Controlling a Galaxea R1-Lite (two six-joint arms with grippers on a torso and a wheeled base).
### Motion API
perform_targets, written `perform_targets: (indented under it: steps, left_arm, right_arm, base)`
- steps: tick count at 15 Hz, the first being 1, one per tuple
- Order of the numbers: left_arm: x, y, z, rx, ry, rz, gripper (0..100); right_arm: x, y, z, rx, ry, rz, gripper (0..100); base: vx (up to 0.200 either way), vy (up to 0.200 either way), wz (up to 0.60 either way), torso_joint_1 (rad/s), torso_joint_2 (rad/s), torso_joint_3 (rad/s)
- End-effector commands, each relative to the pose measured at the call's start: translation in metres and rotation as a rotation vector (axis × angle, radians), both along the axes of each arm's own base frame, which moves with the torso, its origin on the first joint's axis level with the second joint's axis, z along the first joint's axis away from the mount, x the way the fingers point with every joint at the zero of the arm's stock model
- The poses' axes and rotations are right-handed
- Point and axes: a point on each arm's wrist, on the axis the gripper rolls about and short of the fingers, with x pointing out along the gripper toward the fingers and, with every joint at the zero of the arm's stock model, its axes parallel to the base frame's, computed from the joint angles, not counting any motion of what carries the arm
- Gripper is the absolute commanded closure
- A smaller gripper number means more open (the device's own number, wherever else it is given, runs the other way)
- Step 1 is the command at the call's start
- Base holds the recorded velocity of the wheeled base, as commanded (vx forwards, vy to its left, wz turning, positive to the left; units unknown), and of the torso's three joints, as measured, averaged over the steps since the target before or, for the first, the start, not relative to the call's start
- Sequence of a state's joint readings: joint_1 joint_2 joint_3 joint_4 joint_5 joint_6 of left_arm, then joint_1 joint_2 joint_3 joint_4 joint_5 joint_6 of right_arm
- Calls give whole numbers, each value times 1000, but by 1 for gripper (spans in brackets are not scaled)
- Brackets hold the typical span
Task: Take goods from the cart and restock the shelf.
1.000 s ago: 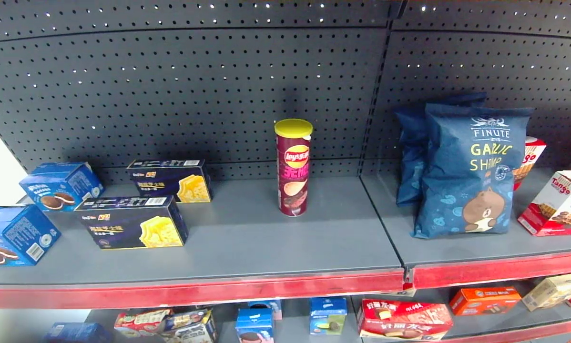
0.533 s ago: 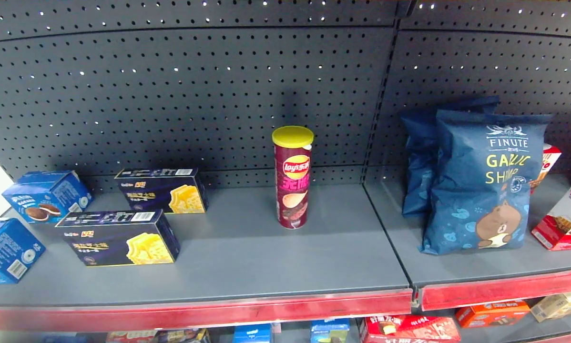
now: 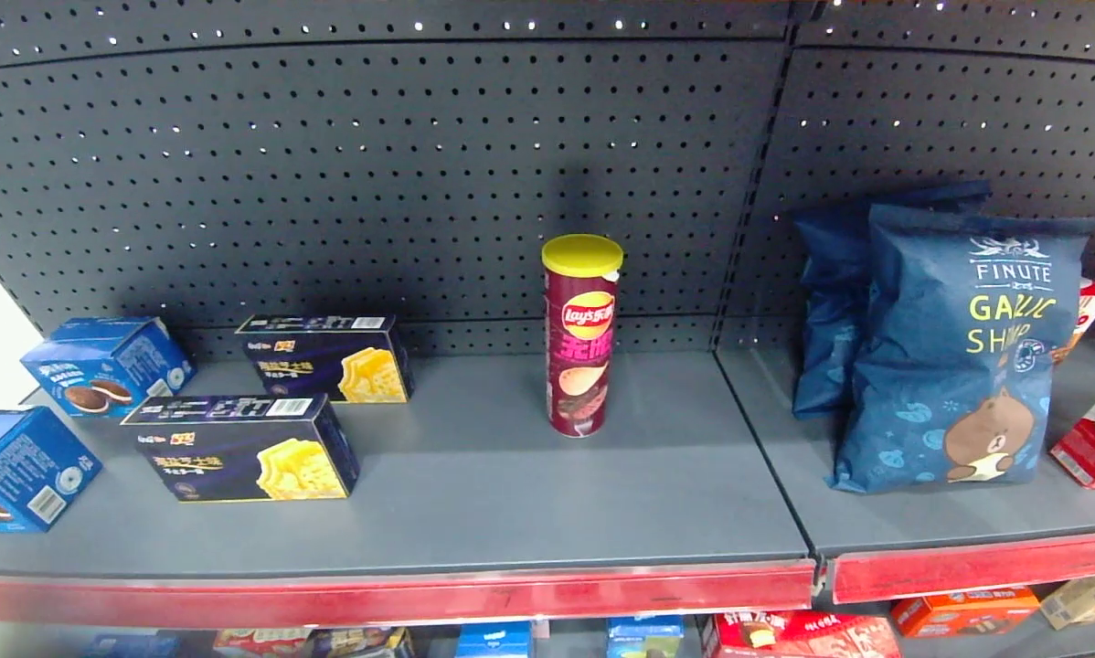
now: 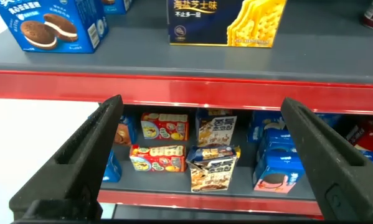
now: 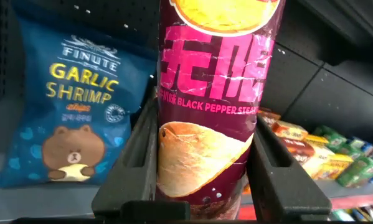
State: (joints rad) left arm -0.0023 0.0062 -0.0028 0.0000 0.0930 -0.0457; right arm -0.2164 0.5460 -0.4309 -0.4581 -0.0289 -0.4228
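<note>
A maroon chip can with a yellow lid (image 3: 581,338) stands upright near the middle of the grey shelf (image 3: 474,493). A second maroon chip can (image 5: 214,93) is held upright between the fingers of my right gripper (image 5: 208,124), which is shut on it, in front of the blue garlic shrimp bag (image 5: 68,112). My left gripper (image 4: 202,102) is open with nothing between its fingers, level with the shelf's red front edge (image 4: 186,84) and facing the lower shelf.
Two dark boxes (image 3: 246,448) (image 3: 328,359) and two blue cookie boxes (image 3: 104,364) (image 3: 17,471) lie on the shelf's left. Blue bags (image 3: 959,366) and a red-white box (image 3: 1091,439) stand on the right. Small cartons (image 4: 205,162) fill the lower shelf. A perforated panel backs everything.
The whole head picture has shifted, so the camera moved. The can, boxes and bags on the shelf have kept their places.
</note>
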Motion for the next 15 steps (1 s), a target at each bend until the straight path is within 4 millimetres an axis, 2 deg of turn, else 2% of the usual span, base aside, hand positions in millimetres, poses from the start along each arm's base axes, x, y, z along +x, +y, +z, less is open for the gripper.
perform_targets:
  steps: [1, 15]
  left_arm:
    - [0, 0, 0, 0, 1, 0, 0]
    - [0, 0, 0, 0, 1, 1, 0]
  right_arm:
    - [0, 0, 0, 0, 1, -2, 100]
    - [-4, 1, 1, -1, -19, -20, 100]
  base:
    - [0, 0, 0, 0, 0, 0]
    - [0, 0, 0, 0, 0, 0]
